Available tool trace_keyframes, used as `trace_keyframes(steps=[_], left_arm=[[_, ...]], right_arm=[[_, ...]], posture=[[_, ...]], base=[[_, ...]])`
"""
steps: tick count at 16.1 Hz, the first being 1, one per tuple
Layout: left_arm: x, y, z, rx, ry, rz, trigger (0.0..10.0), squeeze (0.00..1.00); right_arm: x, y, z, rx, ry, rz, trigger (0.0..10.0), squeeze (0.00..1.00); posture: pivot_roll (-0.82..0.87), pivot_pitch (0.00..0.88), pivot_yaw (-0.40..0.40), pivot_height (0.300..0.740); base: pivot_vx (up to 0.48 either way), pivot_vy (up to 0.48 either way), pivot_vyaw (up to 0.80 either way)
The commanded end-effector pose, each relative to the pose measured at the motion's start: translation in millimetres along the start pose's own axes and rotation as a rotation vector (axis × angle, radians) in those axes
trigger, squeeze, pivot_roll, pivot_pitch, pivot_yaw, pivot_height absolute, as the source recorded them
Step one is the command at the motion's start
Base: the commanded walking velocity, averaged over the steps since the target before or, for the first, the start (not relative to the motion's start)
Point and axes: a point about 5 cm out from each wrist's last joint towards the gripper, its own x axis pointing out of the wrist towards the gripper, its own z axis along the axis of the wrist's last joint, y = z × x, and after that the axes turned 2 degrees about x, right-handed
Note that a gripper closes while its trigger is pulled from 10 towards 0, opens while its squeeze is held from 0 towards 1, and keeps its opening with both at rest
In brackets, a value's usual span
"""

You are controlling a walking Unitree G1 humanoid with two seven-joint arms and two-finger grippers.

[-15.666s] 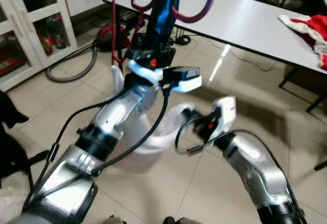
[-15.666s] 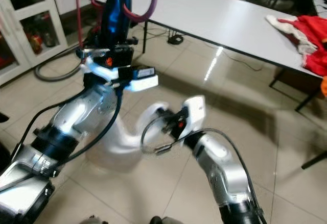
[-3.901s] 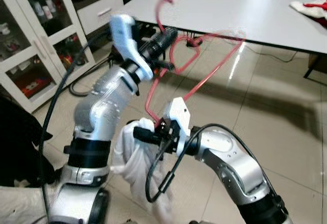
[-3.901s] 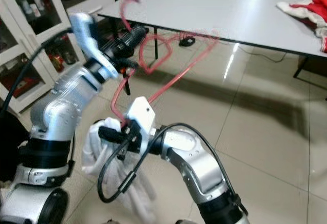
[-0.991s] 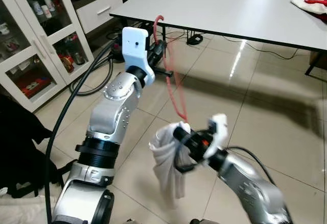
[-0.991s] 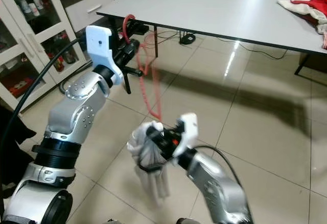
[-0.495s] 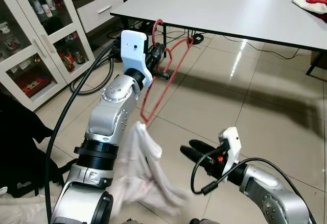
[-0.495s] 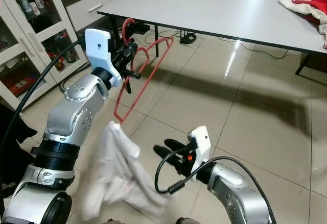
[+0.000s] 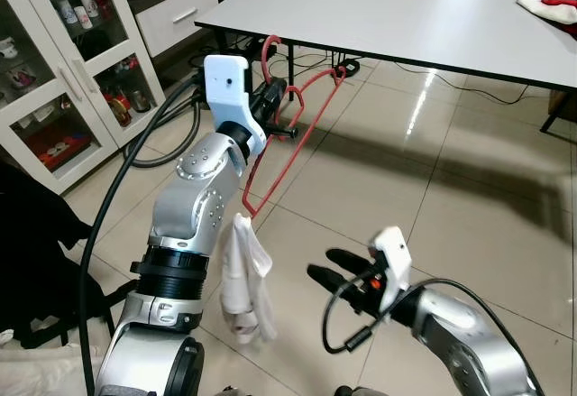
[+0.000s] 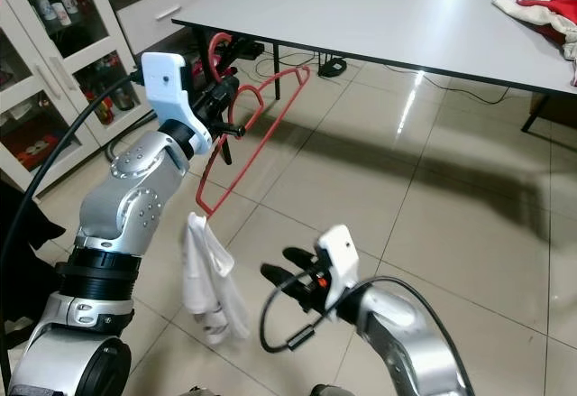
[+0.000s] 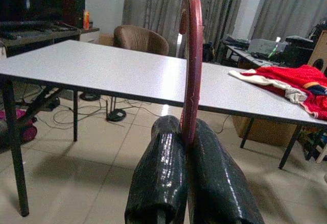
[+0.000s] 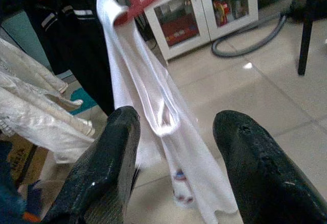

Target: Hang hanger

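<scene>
The thin red wire hanger [image 9: 290, 121] is clamped at its hook by the left gripper [image 11: 187, 147], while, near the spread-open, empty right gripper [image 9: 335, 266], the white cloth garment [image 9: 245, 279] dangling from its lowest corner could be shaken off.

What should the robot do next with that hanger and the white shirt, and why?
Probably bring the open right claw back to the white shirt and spread it, since it dangles bunched from one corner of the red hanger held by the left claw.
</scene>
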Motion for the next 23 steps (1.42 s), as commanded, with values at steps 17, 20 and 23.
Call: trace_keyframes(steps=[17, 20, 23], left_arm=[[-1.5, -24.9, 41, -0.091, -0.076, -0.19, 10.0, 0.0], [-1.9, -25.0, 40, -0.085, -0.073, -0.195, 10.0, 0.0], [-2.3, -25.4, 41, -0.082, -0.072, -0.203, 10.0, 0.0]], right_arm=[[31.5, 12.8, 21, -0.085, -0.045, 0.166, 10.0, 1.0], [32.4, 15.3, 25, -0.117, -0.046, 0.181, 10.0, 1.0], [38.8, 11.6, 25, -0.106, -0.061, 0.149, 10.0, 0.0]], posture=[[-0.1, 0.052, 0.105, 0.74], [-0.1, 0.051, 0.107, 0.74], [-0.09, 0.05, 0.11, 0.74]], base=[[0.0, 0.0, 0.0], [0.0, 0.0, 0.0], [0.0, 0.0, 0.0]])
